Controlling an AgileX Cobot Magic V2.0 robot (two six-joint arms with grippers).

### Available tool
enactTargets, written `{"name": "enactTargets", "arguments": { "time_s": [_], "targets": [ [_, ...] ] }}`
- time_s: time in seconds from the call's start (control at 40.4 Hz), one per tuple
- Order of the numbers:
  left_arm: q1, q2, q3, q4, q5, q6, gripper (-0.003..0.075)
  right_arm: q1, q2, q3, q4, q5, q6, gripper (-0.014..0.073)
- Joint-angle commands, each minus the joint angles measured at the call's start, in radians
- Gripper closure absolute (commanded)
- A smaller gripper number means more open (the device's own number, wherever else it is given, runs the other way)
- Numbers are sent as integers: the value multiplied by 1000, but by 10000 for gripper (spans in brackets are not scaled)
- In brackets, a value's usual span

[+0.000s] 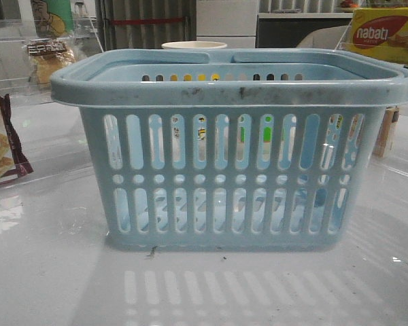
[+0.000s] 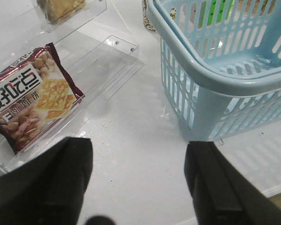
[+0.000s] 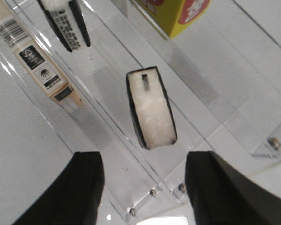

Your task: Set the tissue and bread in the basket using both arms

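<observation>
Front view is mostly the basket (image 1: 234,163), a big light blue one with slotted sides and a scuffed rim, parked on a glossy white bench (image 1: 54,272) that mirrors its slots. Behind it there's a pale cup rim (image 1: 194,45), a yellow Nabati box (image 1: 384,34) off to the right, and the maroon-edged cracker packet (image 1: 1,146) at the left edge. The bread (image 1: 49,58) sits far back left on a clear shelf, well apart from the basket. Left wrist cam shows the left gripper (image 2: 138,180) spread wide over bare bench, with the cracker packet in a clear acrylic tray (image 2: 107,61) on one side and the basket corner on the other. Right gripper (image 3: 145,185) is spread too, holding nothing, hovering over the tissue (image 3: 151,108), which lies in a clear acrylic rack (image 3: 196,108) near a beige barcoded box (image 3: 37,61).
</observation>
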Motion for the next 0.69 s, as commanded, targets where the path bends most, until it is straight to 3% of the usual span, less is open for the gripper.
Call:
{"name": "enactTargets", "arguments": {
  "time_s": [0.0, 0.248, 0.495, 0.669],
  "targets": [
    [-7, 11, -28, -5, -70, 0, 247, -5, -2, -68, -17, -35, -11, 95],
    [-7, 11, -28, -5, -70, 0, 247, -5, 67, -87, -26, -67, -11, 108],
    [-7, 11, -28, -5, -70, 0, 247, -5, 74, -87, -27, -90, -11, 363],
    [-7, 11, -28, -5, -70, 0, 247, -2, 53, -87, -25, -73, -11, 401]
  ]
}}
